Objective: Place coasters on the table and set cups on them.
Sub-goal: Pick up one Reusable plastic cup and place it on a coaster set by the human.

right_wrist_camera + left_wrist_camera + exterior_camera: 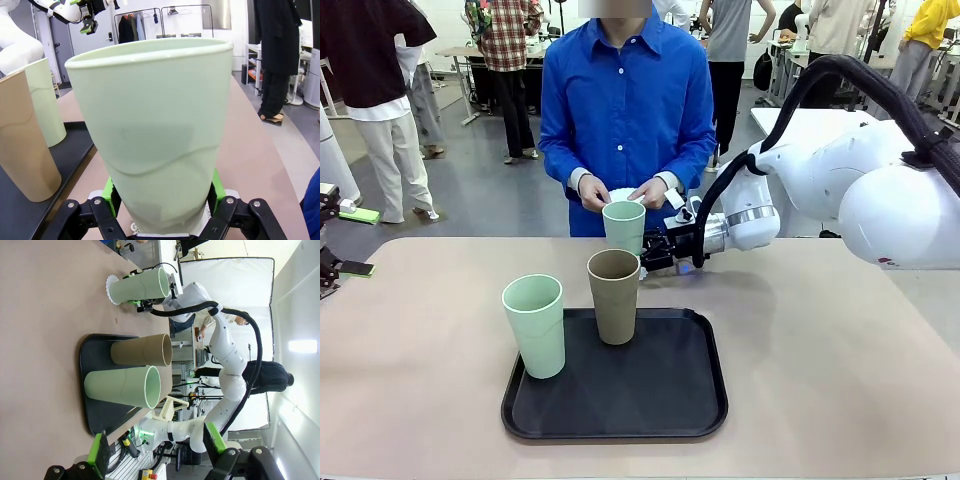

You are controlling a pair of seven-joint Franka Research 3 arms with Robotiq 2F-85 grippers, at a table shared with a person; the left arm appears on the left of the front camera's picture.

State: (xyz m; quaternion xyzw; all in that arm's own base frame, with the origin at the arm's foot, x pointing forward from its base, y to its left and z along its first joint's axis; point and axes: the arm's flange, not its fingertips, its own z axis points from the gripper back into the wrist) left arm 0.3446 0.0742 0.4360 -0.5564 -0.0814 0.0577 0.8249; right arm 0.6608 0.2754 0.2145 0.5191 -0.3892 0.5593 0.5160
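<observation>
My right gripper (655,250) is shut on a pale mint green cup (623,228) at the far middle of the table (840,360). The cup stands upright over a white lacy coaster (111,287); I cannot tell whether its base touches it. In the right wrist view the cup (150,130) sits between the green pads (112,192), with the coaster's edge (135,227) below. A brown cup (613,295) and another mint cup (535,325) stand on the black tray (620,410). My left gripper (155,447) is open and holds nothing, well back from the tray.
A person in a blue shirt stands at the far side, both hands (620,193) holding white coasters just behind the gripped cup. The table's right half and near left are free. Other people and tables stand farther back.
</observation>
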